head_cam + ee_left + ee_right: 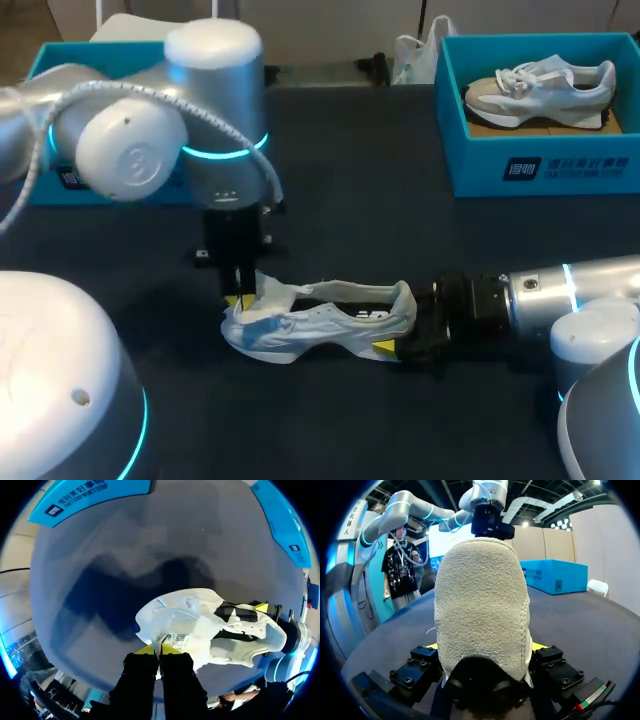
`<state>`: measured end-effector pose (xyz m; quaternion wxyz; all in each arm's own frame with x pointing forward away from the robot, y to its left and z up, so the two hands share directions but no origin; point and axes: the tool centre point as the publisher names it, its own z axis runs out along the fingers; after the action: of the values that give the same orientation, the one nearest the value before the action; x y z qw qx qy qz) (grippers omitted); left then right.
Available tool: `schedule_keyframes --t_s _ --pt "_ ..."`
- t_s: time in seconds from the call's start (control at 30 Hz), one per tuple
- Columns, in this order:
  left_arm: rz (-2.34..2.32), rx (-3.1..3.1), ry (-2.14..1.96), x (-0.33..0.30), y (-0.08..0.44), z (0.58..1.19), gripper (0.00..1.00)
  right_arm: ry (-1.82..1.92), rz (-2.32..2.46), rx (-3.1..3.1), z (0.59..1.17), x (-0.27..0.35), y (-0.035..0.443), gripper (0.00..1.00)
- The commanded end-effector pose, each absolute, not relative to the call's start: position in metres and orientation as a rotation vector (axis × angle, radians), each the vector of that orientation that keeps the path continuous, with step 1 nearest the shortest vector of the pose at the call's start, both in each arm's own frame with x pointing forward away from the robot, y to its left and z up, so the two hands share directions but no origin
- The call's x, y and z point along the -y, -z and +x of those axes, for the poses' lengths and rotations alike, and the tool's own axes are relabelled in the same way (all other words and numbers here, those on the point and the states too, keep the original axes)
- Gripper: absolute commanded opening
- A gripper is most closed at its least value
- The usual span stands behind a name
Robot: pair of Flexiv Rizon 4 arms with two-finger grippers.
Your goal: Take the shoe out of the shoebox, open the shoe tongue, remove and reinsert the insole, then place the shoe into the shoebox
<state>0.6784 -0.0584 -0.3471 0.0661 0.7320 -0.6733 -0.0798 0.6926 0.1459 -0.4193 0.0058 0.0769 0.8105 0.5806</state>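
**A:** Where's the shoe?

**B:** The shoe (320, 322) is out of the box, on the dark surface (400, 220) near the middle. Toe points toward the left arm (215, 110), heel toward the right arm (560, 300). It's well apart from both boxes.

**A:** Jaws?

**B:** Left jaws are closed on the tongue (176, 639). The yellow tips (145, 649) are nearly together, with the thin flap pinched between them. Right jaws grip the shoe at the heel (482, 605), one finger on each side.

**A:** What do the wrist views add?

**B:** Only the left wrist view shows the tongue's underside, which carries a printed label. It also shows the tongue pulled up off the pale upper and the dark lining of the opening. The right wrist view shows only the heel: a rounded dome of nubby grey-beige fabric like terry, with black finger blocks and yellow tips (432, 646) beside it. The head view doesn't resolve that texture, and there the upper just reads smooth and whitish.

**A:** Arm poses?

**B:** The left arm comes straight down from above, with its fingers vertical over the toe end. The right arm lies low and level, its wrist running along the surface in line with the shoe.

**A:** Boxes?

**B:** Both are teal card. The right box (540, 165) holds a second shoe (540, 85) on a brown insert. The left box (50, 70) is mostly hidden behind the left arm.
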Motion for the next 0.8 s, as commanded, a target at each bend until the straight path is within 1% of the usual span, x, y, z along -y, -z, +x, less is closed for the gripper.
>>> schedule_keyframes --t_s 0.03,0.07,0.17,0.23,0.37,0.4,0.53,0.63,0.8 --pt "2.213 2.008 0.198 0.05 0.361 0.677 0.3 -1.81 0.244 -2.542 0.692 -0.146 0.419 0.0" --pt "2.219 2.012 0.205 0.048 0.363 0.677 0.32 -1.81 0.244 -2.542 0.692 -0.146 0.419 0.0" --pt "2.238 2.014 0.229 0.041 0.369 0.677 0.44 -1.81 0.244 -2.542 0.692 -0.146 0.419 0.0" --pt "2.259 2.011 0.223 0.033 0.366 0.676 0.47 -1.81 0.244 -2.542 0.692 -0.146 0.419 0.0" --pt "2.269 2.047 0.184 0.019 0.35 0.67 0.5 -1.81 0.244 -2.542 0.692 -0.146 0.419 0.0" --pt "2.268 2.052 0.18 0.017 0.346 0.67 0.52 -1.81 0.244 -2.542 0.692 -0.146 0.419 0.0" --pt "2.251 2.071 0.137 0.018 0.329 0.671 0.53 -1.81 0.244 -2.542 0.692 -0.146 0.419 0.0" --pt "2.219 2.1 0.099 0.022 0.313 0.672 0.5 -1.81 0.244 -2.542 0.692 -0.146 0.419 0.0" --pt "2.139 2.163 0.054 0.033 0.283 0.676 0.49 -1.81 0.244 -2.542 0.692 -0.146 0.419 0.0"
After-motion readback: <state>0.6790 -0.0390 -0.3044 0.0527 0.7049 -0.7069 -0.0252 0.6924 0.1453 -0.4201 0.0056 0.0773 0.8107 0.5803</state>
